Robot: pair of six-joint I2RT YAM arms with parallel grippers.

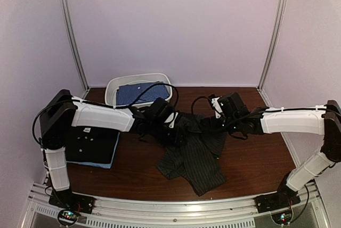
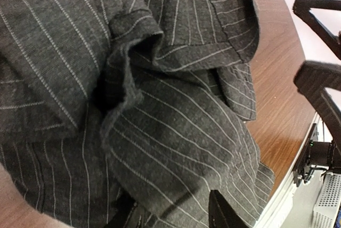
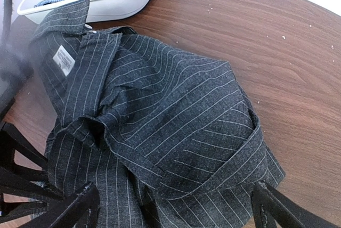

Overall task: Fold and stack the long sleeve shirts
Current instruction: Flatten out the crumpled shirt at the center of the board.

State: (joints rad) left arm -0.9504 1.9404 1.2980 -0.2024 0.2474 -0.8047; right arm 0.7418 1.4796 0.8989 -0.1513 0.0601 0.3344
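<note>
With the crumpled pinstriped shirt (image 1: 194, 156) heaped mid-tabletop (image 1: 256, 153), the left fingers (image 2: 226, 214), down among its folds and gripping or not I cannot tell, may pinch several layers together, while the right fingers (image 3: 80, 204) hang spread wide and empty, so any lift could go lopsided.

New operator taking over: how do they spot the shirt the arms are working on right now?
Look at the brown table; the pinstriped shirt lies crumpled at its middle. It is charcoal with fine pale stripes, unlike the black shirt folded at the left edge and the blue shirt in the white tub at the back.
</note>
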